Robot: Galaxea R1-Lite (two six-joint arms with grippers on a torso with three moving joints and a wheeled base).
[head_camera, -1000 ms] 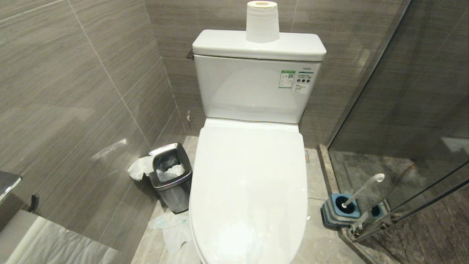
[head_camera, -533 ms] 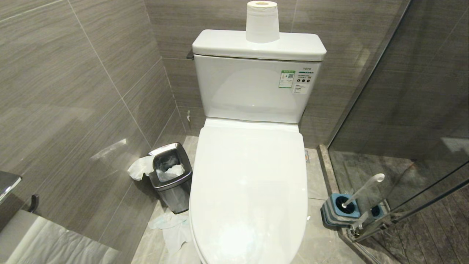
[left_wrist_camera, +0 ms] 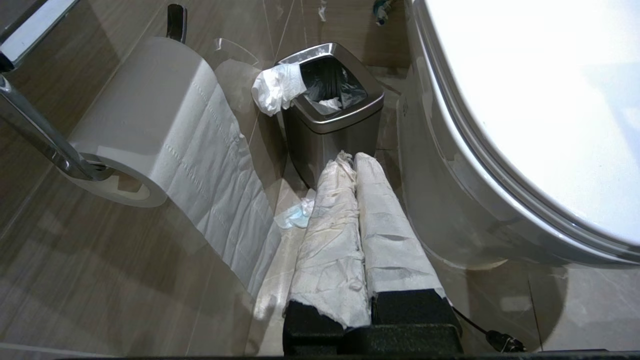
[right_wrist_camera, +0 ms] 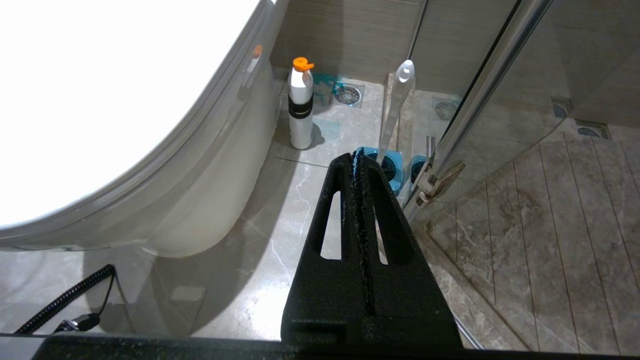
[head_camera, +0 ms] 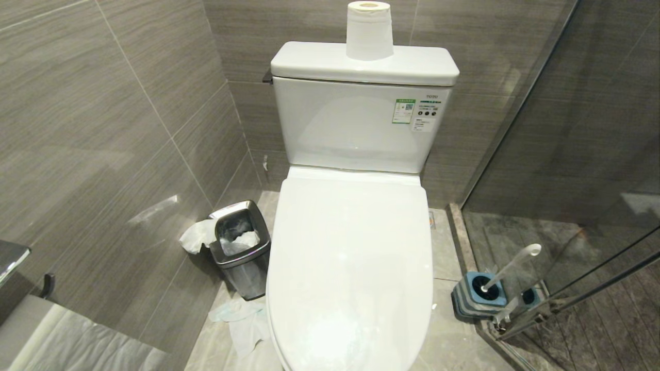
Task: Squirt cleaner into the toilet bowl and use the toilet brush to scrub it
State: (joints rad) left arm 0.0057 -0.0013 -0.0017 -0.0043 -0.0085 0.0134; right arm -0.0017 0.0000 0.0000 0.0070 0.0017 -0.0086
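Still, with the toilet lid (head_camera: 350,257) down over the toilet bowl, the closed, empty right gripper (right_wrist_camera: 357,157) pointed toward the toilet brush (right_wrist_camera: 395,107) just beyond its fingertips, whose slim leaning handle could slip or tip its blue holder (right_wrist_camera: 382,165), while the left gripper (left_wrist_camera: 352,160) hung closed, empty.

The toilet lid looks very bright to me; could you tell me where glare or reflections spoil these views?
Right wrist view: the lid is blown out to plain white, with no surface detail. Left wrist view: much the same across the lid. Head view: milder, soft highlights on the lid; the glass shower door mirrors the toilet brush, doubling its holder.
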